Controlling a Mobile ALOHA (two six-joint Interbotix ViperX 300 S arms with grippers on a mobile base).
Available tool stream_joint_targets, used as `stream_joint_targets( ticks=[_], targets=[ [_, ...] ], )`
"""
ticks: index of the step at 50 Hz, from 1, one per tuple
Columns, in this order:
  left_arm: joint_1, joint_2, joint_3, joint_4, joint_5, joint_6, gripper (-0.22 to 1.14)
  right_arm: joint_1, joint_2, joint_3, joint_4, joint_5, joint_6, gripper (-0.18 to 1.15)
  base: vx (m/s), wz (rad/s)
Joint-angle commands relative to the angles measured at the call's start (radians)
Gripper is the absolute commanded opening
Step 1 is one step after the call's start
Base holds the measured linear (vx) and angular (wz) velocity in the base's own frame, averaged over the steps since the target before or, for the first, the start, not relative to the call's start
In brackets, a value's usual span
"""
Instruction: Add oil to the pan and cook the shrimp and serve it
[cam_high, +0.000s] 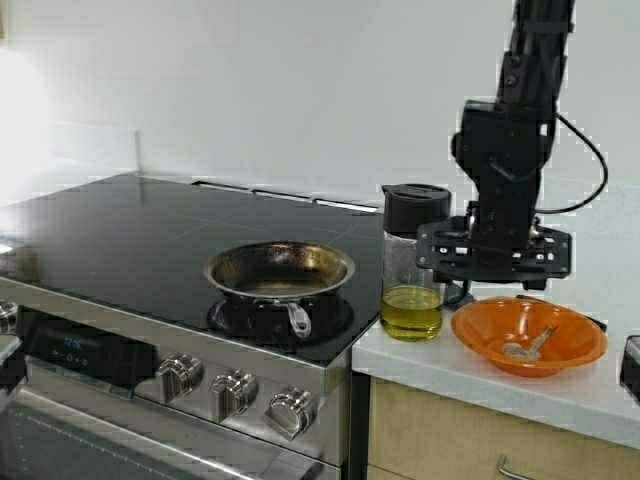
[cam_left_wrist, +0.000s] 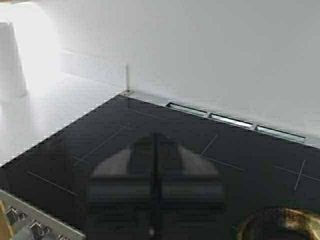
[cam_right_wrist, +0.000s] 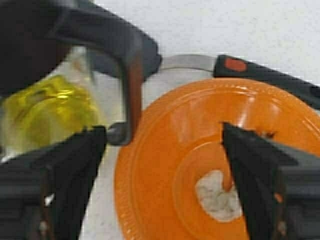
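Nearest the counter's front edge, the orange bowl holds the shrimp, and the oil sits low in its carafe at the counter's left edge, beside the stove. The pan waits on a front burner. The right gripper hovers above bowl and carafe handle, jaws spread wide, touching nothing. A misaligned descent could knock the tall carafe over or catch the bowl rim. The left gripper is held up in front of the stove, jaws pressed together, empty.
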Motion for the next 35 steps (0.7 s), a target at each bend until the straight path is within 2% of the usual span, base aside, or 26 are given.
stream_joint_targets(
  ticks=[1, 35],
  targets=[
    [0.002, 0.005, -0.012, 0.002, -0.005, -0.002, 0.03, -0.012, -0.002, -0.028, -0.026, 0.005, 0.000, 1.00, 0.00, 0.00],
    [0.002, 0.006, -0.011, 0.002, -0.005, -0.002, 0.03, -0.117, 0.077, -0.147, -0.129, 0.037, -0.003, 1.00, 0.00, 0.00]
  ],
)
